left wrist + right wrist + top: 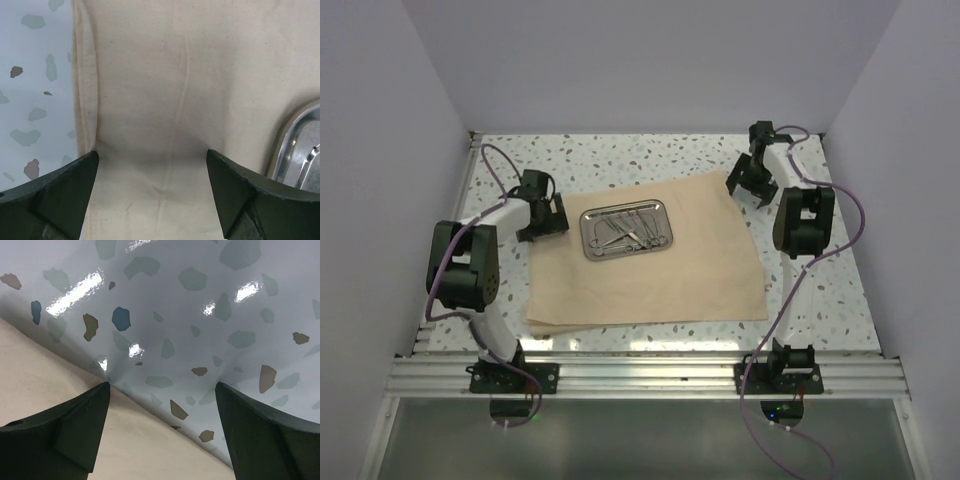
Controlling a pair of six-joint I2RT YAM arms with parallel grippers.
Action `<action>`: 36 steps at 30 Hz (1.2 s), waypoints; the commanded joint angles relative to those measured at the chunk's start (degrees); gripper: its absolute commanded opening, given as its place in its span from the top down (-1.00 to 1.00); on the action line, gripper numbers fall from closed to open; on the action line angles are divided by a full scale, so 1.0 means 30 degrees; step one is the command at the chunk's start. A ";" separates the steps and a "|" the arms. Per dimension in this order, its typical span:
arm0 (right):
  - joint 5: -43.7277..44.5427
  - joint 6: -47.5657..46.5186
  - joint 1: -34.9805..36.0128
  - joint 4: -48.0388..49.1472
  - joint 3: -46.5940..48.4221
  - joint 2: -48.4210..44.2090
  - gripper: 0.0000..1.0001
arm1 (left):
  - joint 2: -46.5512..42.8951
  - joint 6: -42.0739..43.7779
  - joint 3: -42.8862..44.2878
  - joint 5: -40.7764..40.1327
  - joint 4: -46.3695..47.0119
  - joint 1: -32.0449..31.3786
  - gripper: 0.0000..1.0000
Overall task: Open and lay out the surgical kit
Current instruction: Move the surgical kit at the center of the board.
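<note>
Scanning from the left: left gripper sits low at the left edge of the tan cloth wrap, which lies spread flat across the middle of the speckled table. Left wrist view puts the gripper over the cloth just inside its hemmed edge; fingers stand wide apart, with only fabric showing between them. I cannot tell whether the tips touch the cloth. The rim of the steel tray shows just beyond the right-hand finger. From overhead I see the tray resting on the far half of the wrap, roughly centred, long side running left to right. Slim metal instruments lie bunched inside it; ring handles are visible, but they are too small to tell one from another. Further right, the right gripper hangs at the wrap's far right corner. Right wrist view: gripper with fingers spread wide, one over the cloth's edge, the other over bare table, gripping nothing
</note>
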 commanded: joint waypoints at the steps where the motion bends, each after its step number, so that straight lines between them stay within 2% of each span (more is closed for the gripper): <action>1: -0.1934 0.0153 0.0160 0.0662 -0.0083 0.0360 -0.79 | 0.0282 -0.1202 0.0621 -0.2049 -0.0320 0.0161 -0.85; 8: -0.2699 0.0243 0.0365 0.1311 -0.1231 0.0474 -0.64 | -0.1473 -0.1263 0.0007 -0.3935 -0.0207 0.0571 -0.84; 13: -0.2525 0.0243 0.0394 0.0933 -0.0969 0.0184 -0.65 | -0.3087 -0.0853 -0.1341 -0.3470 0.2165 0.1596 -0.83; 17: -0.1734 0.0593 0.0307 0.1456 -0.1084 -0.0958 -0.67 | -0.2390 -0.0619 -0.1460 -0.1713 0.2665 0.2007 -0.83; 22: -0.2698 0.1033 0.0306 0.2627 -0.0705 -0.1283 -0.70 | -0.1859 -0.0735 -0.1869 -0.0863 0.3398 0.2007 -0.83; 27: -0.1794 0.1268 0.0277 0.3623 -0.1785 -0.2540 -0.67 | -0.1390 -0.0678 -0.1840 -0.0569 0.3544 0.2007 -0.83; 31: -0.2581 0.1092 0.0159 0.3540 -0.0533 -0.1871 -0.69 | -0.1156 -0.0472 -0.1432 -0.0480 0.3544 0.2007 -0.83; 36: -0.3372 0.1590 0.0218 0.5644 -0.2079 -0.2250 -0.69 | -0.0746 -0.0617 -0.1167 -0.0129 0.3515 0.2007 -0.82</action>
